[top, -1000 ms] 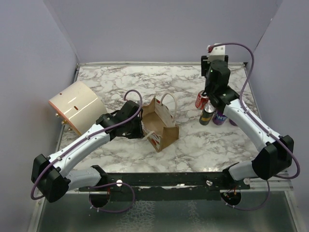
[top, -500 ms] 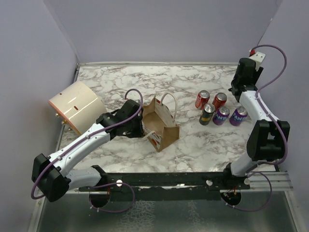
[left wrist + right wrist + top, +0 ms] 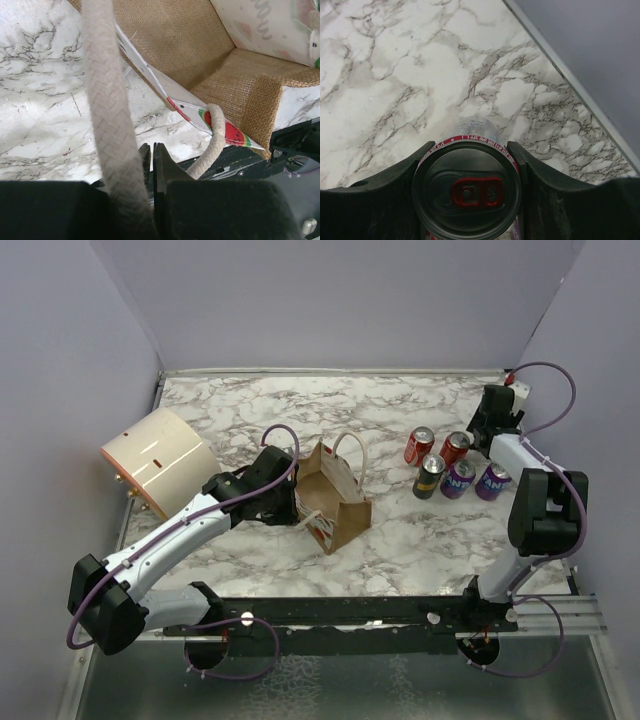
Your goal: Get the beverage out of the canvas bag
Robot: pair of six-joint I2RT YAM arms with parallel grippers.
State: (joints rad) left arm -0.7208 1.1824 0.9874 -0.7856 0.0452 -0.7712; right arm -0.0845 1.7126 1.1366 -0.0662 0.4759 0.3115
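A: Why does the left gripper (image 3: 151,150) pinch the handle (image 3: 107,100) at the left of the bag (image 3: 335,495)?
B: To keep the bag steady, I think. Far right of the bag, the right gripper (image 3: 469,150) grips one can (image 3: 466,192), already out.
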